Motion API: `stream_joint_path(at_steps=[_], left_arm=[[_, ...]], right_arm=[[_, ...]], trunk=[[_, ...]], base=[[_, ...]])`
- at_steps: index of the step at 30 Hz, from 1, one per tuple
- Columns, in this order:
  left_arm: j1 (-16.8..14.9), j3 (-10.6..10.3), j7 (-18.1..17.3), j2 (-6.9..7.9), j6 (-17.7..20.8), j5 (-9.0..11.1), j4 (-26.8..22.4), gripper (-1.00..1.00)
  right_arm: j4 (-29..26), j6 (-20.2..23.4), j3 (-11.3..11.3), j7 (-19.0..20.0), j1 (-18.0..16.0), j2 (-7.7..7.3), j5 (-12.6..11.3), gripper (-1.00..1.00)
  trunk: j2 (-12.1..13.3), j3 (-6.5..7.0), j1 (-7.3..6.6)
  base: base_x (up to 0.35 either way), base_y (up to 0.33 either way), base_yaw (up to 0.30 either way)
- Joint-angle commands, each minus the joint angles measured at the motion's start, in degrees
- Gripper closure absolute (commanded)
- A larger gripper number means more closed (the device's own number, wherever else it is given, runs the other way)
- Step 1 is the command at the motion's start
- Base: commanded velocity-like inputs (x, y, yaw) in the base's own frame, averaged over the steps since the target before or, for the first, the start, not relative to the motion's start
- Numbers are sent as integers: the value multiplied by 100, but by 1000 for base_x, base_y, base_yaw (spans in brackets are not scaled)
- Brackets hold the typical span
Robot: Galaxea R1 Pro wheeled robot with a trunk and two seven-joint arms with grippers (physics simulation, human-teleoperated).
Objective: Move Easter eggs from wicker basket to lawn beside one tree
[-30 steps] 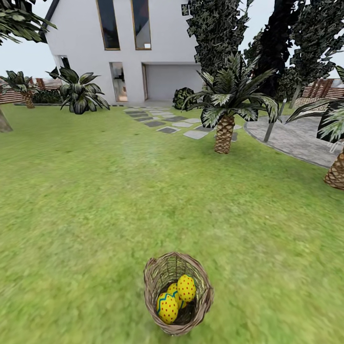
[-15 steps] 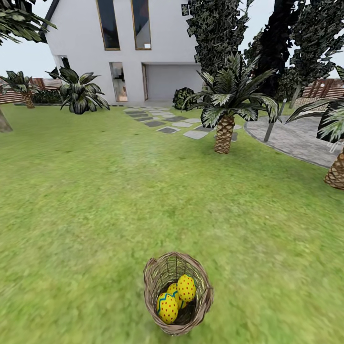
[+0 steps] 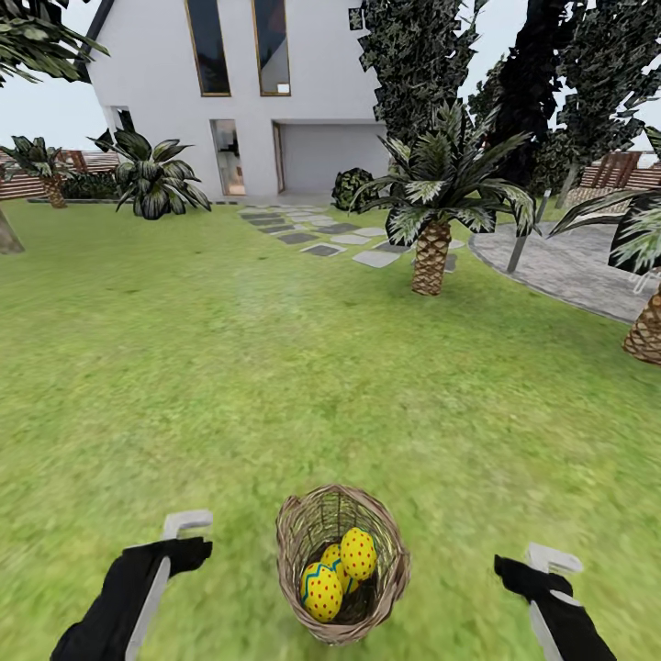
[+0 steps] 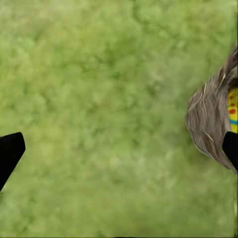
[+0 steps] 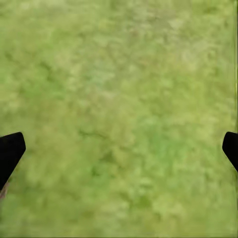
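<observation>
While eggs (image 3: 341, 569) sit in basket (image 3: 393, 588), I hold both tools spread; next: left tool (image 3: 184, 542) grips top egg.

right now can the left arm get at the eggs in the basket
Probably yes. The left pincer hangs open over bare lawn just beside the wicker basket, whose mouth is open at the top with the Easter eggs exposed. Nothing lies between; the deep wall means reaching in from above.
</observation>
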Motion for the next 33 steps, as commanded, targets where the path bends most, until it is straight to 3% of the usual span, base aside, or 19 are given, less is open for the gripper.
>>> stream_joint_path(at_steps=[1,5,10,13,18,20,23,28,33], left_arm=[[-137,-11,10,-12,154,4,-127,-100],[-769,-5,9,-231,338,25,14,-100],[-1930,16,26,-381,349,35,1416,-100],[-2546,14,29,-420,347,31,2001,-100],[-3244,12,166,-466,354,32,2301,-100],[-3489,10,233,-560,351,40,2377,-100],[-3557,-4,252,-591,334,29,2472,-100],[-3577,-17,264,-535,279,-29,3245,-100],[-3580,-63,258,-530,279,-50,3471,-100]], right_arm=[[-15,108,-94,-23,-86,-4,-2,-100],[-49,442,-223,-35,-226,-39,11,-100],[-179,702,-251,-30,-323,-81,9,-100],[-200,902,-254,-19,-345,-93,16,-100],[-207,1406,-246,-2,-456,-97,18,-100],[-215,1733,-230,6,-575,-85,24,-100],[-268,1847,-198,-2,-613,-67,60,-100],[-269,1849,-178,-6,-625,-57,67,-100],[-231,1845,-172,-6,-626,-47,56,-100]], trunk=[[-3,-6,0],[-3,-6,0],[-3,-6,0],[-3,-6,0],[-3,-6,0],[-3,-6,0],[-3,-6,0],[-3,4,0],[-3,25,0]], base=[[0,0,0],[0,0,0],[0,0,0],[0,0,0],[0,0,0],[0,0,0],[0,0,0],[0,0,-116],[0,0,-243]])
